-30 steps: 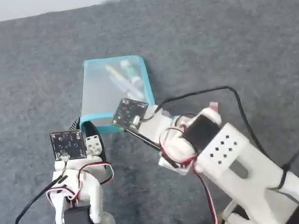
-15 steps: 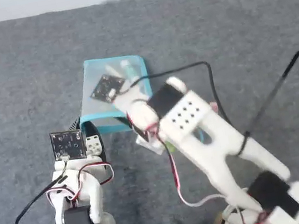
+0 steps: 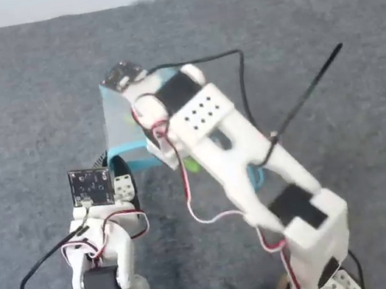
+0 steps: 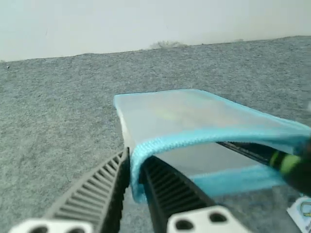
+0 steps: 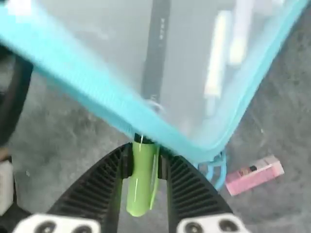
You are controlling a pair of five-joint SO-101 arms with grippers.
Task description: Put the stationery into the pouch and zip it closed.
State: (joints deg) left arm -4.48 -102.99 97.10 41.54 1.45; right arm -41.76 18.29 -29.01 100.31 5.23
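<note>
A translucent pouch (image 3: 115,121) with a teal rim lies on the grey carpet. My left gripper (image 4: 136,170) is shut on the rim at the pouch's (image 4: 194,116) near left corner, also seen from above as the left gripper (image 3: 121,181). My right gripper (image 5: 145,156) is shut on the green end of a black pen (image 5: 142,184). The pen's shaft runs through the opening into the pouch (image 5: 97,58). Two white pens (image 5: 218,63) lie inside. The right arm (image 3: 202,113) stretches over the pouch and hides most of it from above; the pen's green end (image 3: 191,164) peeks out beneath.
A pink eraser (image 5: 252,174) lies on the carpet beside the pouch's corner, near the blue scissors' handle loops. A black cable (image 3: 305,102) sticks out from the right arm. Open carpet surrounds the pouch on the far side and both flanks.
The right arm has swung forward over the pouch, carrying the pen deeper toward the far end. The left arm has stayed in place on the pouch's rim.
</note>
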